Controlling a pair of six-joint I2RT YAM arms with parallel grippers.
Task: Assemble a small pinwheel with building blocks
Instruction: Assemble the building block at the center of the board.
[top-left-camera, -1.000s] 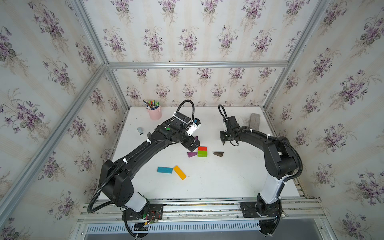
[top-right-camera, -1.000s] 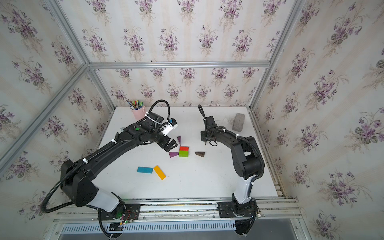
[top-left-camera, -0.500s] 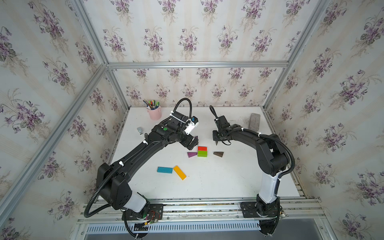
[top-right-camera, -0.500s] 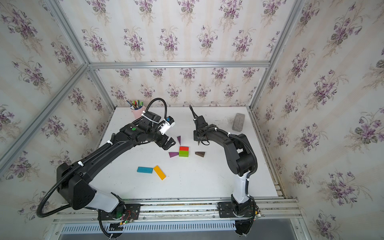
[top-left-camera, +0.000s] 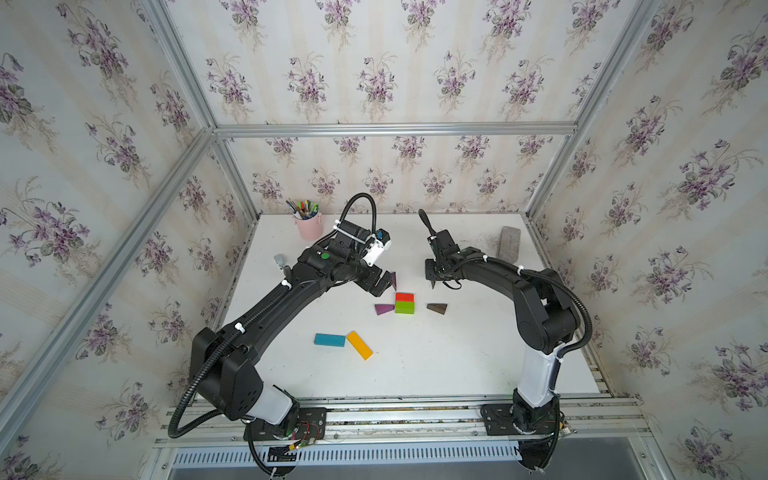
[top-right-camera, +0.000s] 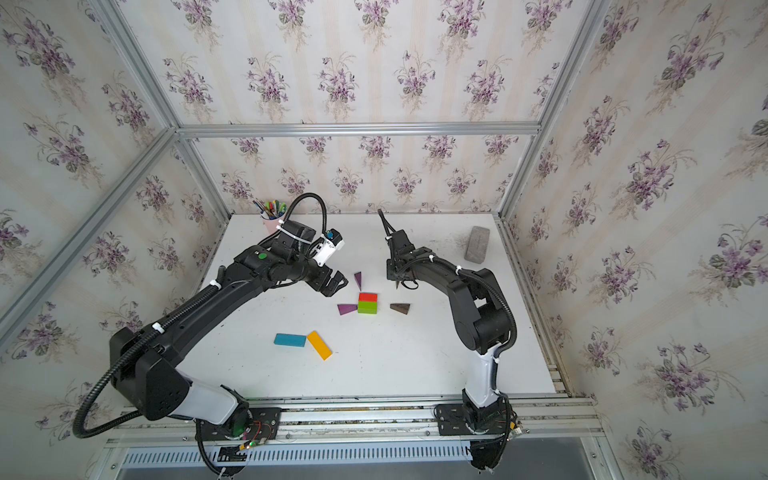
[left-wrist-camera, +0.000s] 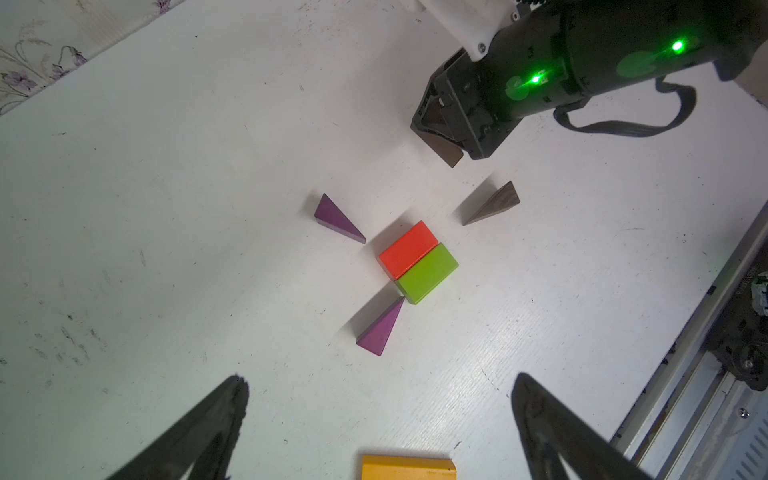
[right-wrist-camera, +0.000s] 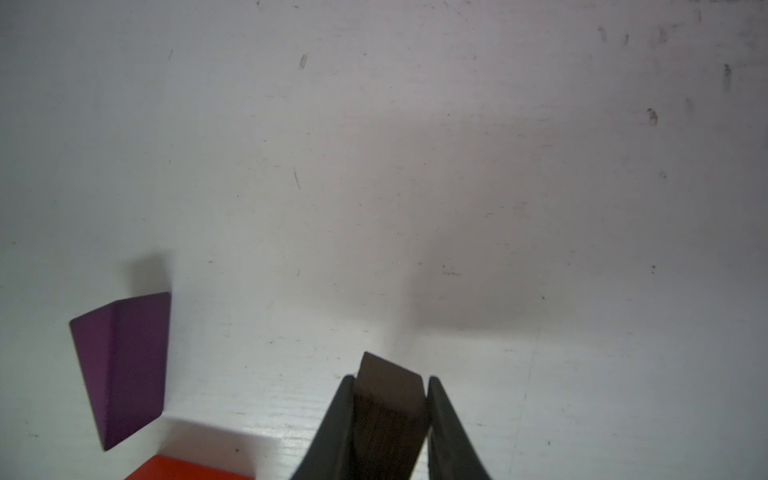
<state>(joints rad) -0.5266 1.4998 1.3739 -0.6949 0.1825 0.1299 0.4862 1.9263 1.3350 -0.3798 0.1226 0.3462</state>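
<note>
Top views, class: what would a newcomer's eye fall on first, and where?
The red-green pair sits mid-table, with two purple wedges and a brown wedge around it. Behind it the right gripper is shut on a second brown wedge. A blue bar and yellow bar lie towards the front.

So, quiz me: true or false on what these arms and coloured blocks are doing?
1. The red block and green block touch side by side. True.
2. The right arm's jaws are empty. False: they grip a dark brown wedge.
3. The left arm's jaws stand open, holding nothing. True.
4. The blue bar is stacked on the red block. False: it lies on the table beside the yellow bar.
</note>
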